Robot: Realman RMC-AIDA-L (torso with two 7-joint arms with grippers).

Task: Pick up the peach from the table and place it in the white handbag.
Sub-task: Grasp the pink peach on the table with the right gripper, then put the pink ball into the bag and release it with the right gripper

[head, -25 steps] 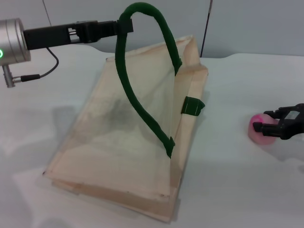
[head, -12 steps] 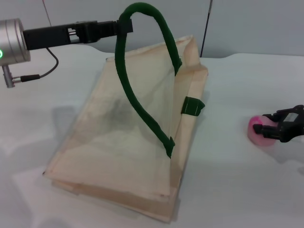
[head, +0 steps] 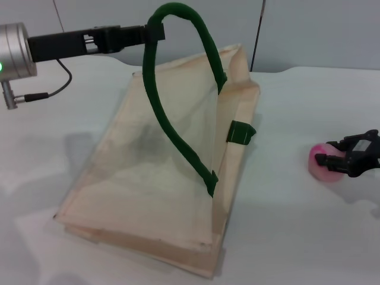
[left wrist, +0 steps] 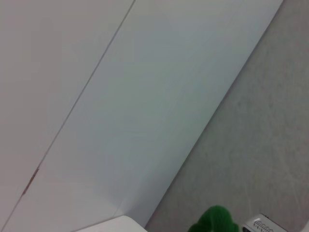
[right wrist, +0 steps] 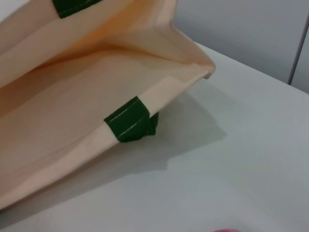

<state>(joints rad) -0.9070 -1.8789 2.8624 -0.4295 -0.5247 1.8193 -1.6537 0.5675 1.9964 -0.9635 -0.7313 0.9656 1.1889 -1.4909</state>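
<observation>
Peach (head: 323,163) on the table (head: 285,237), right gripper (head: 333,160) pinching it.
Your right fingers (head: 325,159) close on the fruit, right of the white handbag (head: 148,190). Farther back, your left gripper (head: 155,32) clamps the green handle (head: 172,133), lifting the bag's mouth open.

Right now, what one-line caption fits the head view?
Left gripper holds the white handbag open by its green handle while the right gripper closes around the peach on the table.

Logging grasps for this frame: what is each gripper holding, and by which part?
The left gripper holds the cream cloth handbag by the top of its raised dark-green loop handle. The right gripper is around the small pink peach on the table, gripping it.
</observation>
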